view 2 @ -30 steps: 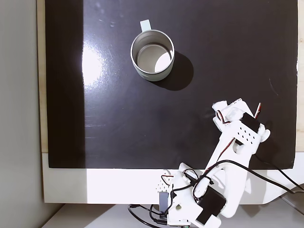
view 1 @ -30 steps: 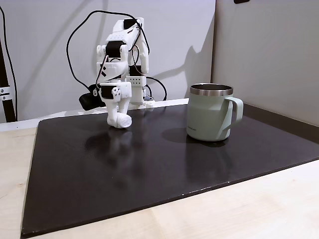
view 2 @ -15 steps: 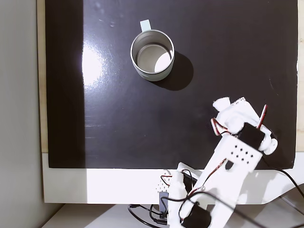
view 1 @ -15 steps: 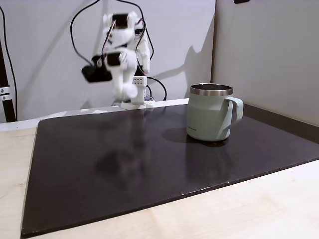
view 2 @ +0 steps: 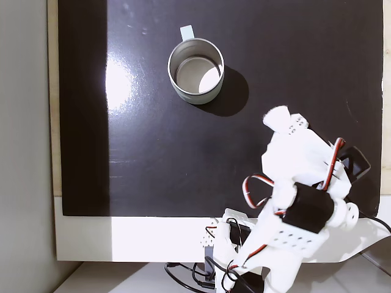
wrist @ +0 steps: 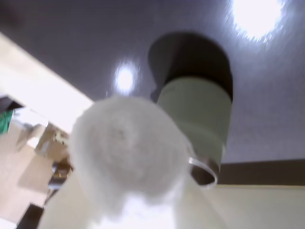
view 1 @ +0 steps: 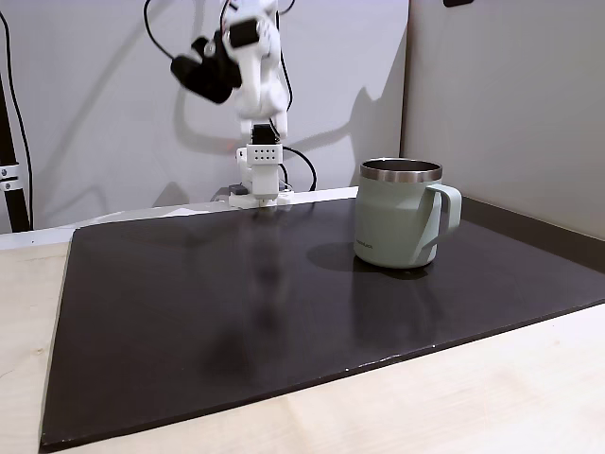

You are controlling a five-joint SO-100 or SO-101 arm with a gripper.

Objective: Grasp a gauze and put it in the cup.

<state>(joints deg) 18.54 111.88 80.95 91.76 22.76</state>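
While the arm was raised high above the black mat (view 2: pixel 140 122), the gripper (view 2: pixel 282 122) clasped the gauze (wrist: pixel 126 143), apparently by its sides. The cup (view 2: pixel 196 71) stood upright on the mat, well apart from the gauze.

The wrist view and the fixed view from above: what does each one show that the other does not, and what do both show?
Wrist view alone: the gauze close up as a fuzzy roll in the hand, and the cup from its side. Fixed view from above alone: the cup's open, empty inside, the white arm, its cables, and the whole dark mat. Both: gauze lifted clear of the mat, apart from the cup.
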